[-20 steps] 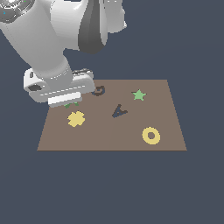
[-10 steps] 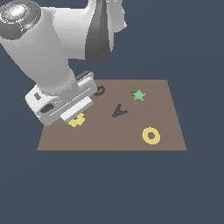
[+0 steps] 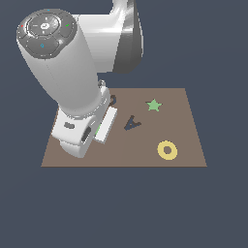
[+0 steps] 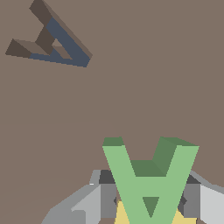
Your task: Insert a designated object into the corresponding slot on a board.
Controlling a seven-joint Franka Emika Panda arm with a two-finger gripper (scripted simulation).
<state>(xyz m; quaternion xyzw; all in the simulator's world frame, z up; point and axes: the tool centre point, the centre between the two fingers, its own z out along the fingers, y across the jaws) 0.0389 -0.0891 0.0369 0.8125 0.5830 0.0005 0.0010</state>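
1. Exterior view: a plain dark blue-grey ground lies all around the flat brown board (image 3: 184, 145), which lies flat in the middle of the scene.
2. Exterior view: the big white arm (image 3: 72, 82) stands over the board's left part in the exterior view and hides most of that side; a sliver of green shows beside its lower end.
3. Exterior view: near the board's middle is the dark A-shaped slot (image 3: 131, 123). A green star (image 3: 153, 105) lies toward the far right, and a yellow ring (image 3: 167, 150) toward the near right. A dark curved recess (image 3: 113, 100) peeks out just beside the arm.
4. Wrist view: the gripper (image 4: 148, 199) has its jaws closed on the green letter A (image 4: 148, 183), one grey finger on each side of it.
5. Wrist view: the A-shaped slot (image 4: 52, 41) sits well apart from the held letter, across bare brown board (image 4: 153, 78). A patch of yellow (image 4: 124, 214) shows behind the letter's lower part.
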